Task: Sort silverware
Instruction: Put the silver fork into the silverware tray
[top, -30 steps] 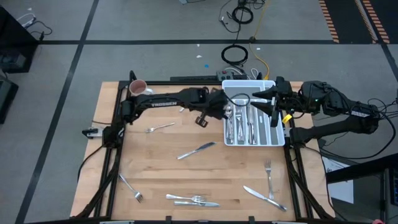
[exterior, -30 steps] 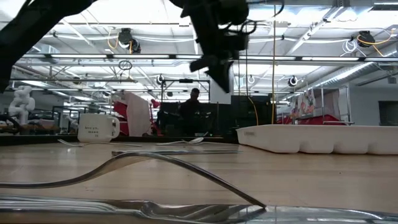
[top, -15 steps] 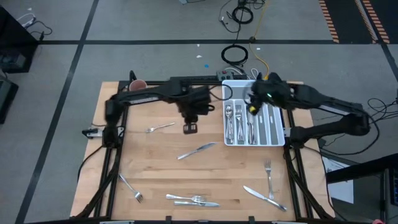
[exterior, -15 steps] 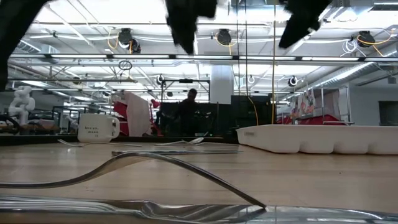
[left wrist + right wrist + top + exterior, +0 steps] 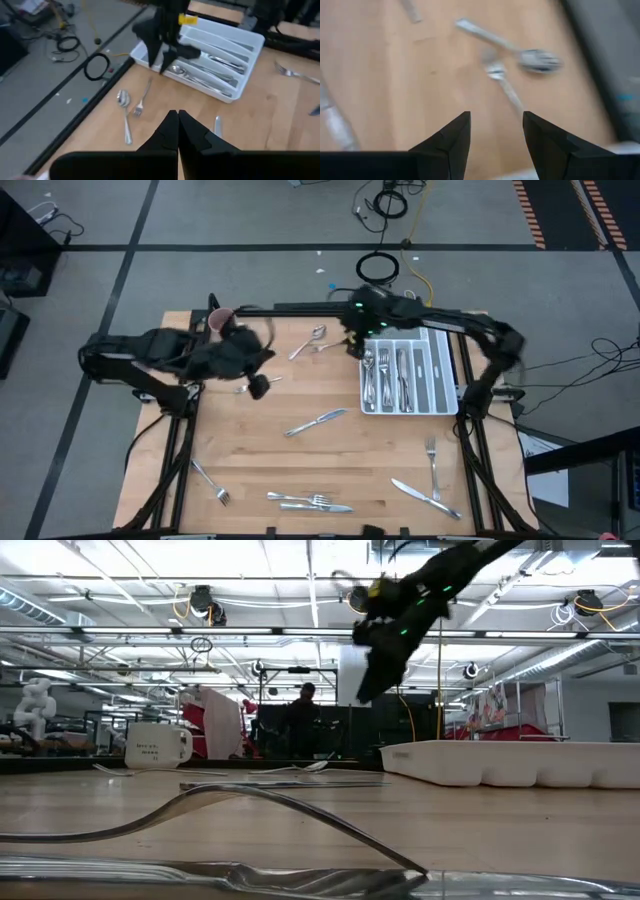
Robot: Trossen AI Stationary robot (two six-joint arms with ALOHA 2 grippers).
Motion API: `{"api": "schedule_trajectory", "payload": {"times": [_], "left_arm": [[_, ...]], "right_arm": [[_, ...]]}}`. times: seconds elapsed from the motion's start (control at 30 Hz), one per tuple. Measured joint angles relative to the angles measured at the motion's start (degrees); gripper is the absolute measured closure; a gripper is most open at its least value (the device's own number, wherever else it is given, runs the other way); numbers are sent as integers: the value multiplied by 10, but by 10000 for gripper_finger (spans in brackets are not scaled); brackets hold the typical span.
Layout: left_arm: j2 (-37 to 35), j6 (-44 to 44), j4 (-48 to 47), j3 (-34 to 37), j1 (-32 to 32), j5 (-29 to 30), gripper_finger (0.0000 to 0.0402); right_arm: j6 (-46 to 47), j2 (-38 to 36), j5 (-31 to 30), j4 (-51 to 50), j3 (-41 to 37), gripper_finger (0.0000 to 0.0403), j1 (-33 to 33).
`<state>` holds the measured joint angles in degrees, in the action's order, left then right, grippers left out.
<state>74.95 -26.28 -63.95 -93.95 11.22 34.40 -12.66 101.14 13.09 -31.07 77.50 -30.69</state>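
The right gripper (image 5: 352, 340) hangs above the worktop's (image 5: 300, 455) far edge, just beside the white cutlery tray (image 5: 445, 385), its fingers (image 5: 451, 137) spread with nothing between them. Below it lie a spoon (image 5: 316, 335) and a small fork (image 5: 300, 350), side by side on the wood.

The left gripper (image 5: 258, 385) hovers near the far left part of the worktop, close to the mug (image 5: 220, 318) — its fingers (image 5: 170, 131) are pressed together and hold nothing.

The silverware is split: several pieces lie in the tray's compartments (image 5: 385, 375), the rest are scattered — a knife (image 5: 315, 422) mid-worktop, a fork (image 5: 211, 481) near the front left corner, a fork and knife (image 5: 310, 502) at the front edge, and a fork (image 5: 433, 458) and knife (image 5: 424, 496) near the front right corner.
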Motion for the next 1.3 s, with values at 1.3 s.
{"api": "schedule_trajectory", "payload": {"times": [1.3], "left_arm": [[-36, -230, -49, 184, 129, 107, 401]], "right_arm": [[-275, 405, -57, -323, 430, 262, -36]]}}
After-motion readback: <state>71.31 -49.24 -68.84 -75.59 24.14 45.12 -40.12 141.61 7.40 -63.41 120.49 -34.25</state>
